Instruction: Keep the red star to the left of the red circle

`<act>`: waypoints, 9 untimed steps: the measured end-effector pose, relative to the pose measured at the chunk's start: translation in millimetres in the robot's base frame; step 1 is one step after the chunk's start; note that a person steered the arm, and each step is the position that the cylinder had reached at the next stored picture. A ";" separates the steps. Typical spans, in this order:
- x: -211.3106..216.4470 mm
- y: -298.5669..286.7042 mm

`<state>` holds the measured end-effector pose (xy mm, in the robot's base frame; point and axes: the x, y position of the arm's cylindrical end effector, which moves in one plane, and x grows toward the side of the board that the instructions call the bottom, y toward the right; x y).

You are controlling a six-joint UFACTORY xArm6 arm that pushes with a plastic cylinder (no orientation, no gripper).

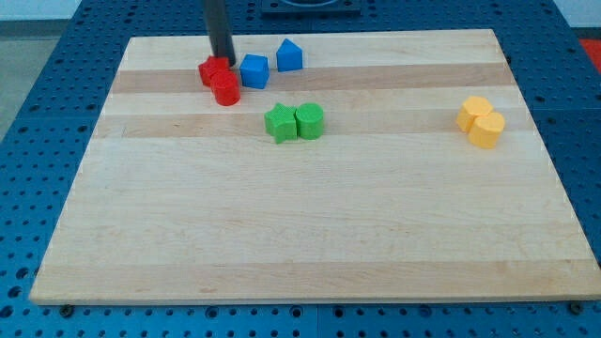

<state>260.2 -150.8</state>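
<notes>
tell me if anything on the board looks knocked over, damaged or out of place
Nothing stands out. The blocks sit flat in pairs on the wooden board: two red blocks touching under my tip, two blue blocks beside them, two green blocks touching, two yellow blocks at the view's right.

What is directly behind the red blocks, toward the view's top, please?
My tip stands right behind the red star, at its top edge; the red circle sits in front. The rod covers the board strip behind it; whether tip and star touch is unclear.

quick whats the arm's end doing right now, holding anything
No jaws, only a rod, holding nothing.
My tip sits at the top edge of the red star, which touches the red circle.
</notes>
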 end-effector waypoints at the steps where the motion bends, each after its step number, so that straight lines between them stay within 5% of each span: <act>1: 24.3 -44.1; 3: 70.6 -102.6; 4: 45.0 -105.8; 7: 9.0 -25.8; 9: 48.6 -24.4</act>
<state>308.8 -175.2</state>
